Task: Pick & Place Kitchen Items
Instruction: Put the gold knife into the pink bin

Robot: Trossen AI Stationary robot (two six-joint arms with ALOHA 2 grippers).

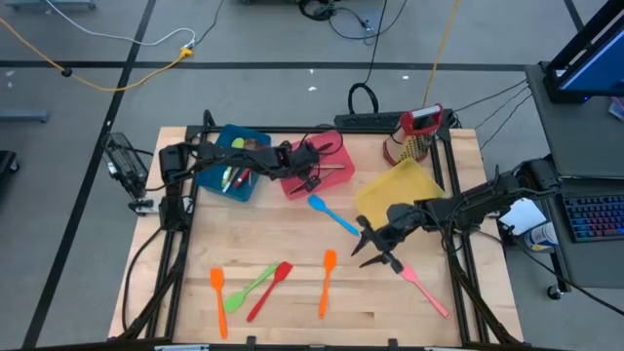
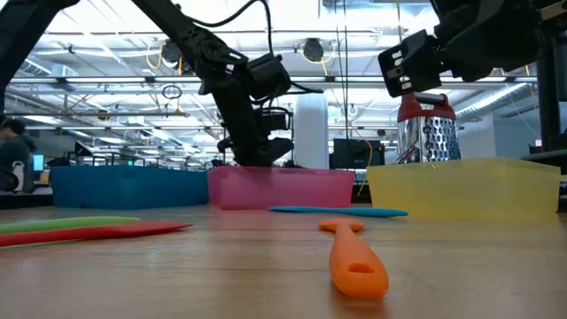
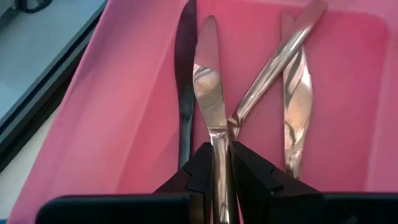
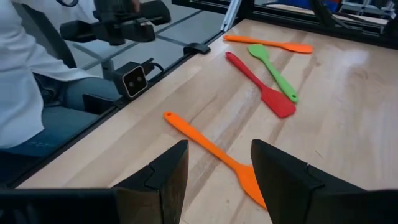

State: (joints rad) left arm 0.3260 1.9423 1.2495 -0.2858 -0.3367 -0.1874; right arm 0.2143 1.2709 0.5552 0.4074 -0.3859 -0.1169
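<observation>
My left gripper (image 3: pixel 221 163) reaches down into the pink bin (image 1: pixel 341 156) at the table's far middle and is shut on a copper knife (image 3: pixel 207 81). A black knife (image 3: pixel 185 81) and two more copper pieces (image 3: pixel 273 62) lie on the bin's floor. My right gripper (image 1: pixel 373 249) hangs open above the table right of the middle, pointing towards an orange spatula (image 4: pixel 211 149), and touches nothing. On the wood lie a blue spatula (image 1: pixel 331 214), a pink one (image 1: pixel 424 288), a red one (image 1: pixel 271 288), a green one (image 1: pixel 249 288) and another orange one (image 1: pixel 218 297). My left gripper pinches the copper knife's handle (image 3: pixel 219 146) between its two fingers. The fingers (image 3: pixel 249 168) slant down from the table's left and lie roughly along the knife. The blade (image 3: pixel 205 56) points ahead over the bin's floor, between the other cutlery. Whether it rests there I cannot tell.
A blue bin (image 1: pixel 234 161) holding utensils stands left of the pink one, and a yellow bin (image 1: pixel 400 190) right of it. A red-topped metal grater (image 1: pixel 414 132) is at the far right corner. A person in a white shirt (image 4: pixel 25 74) sits beyond the table's edge.
</observation>
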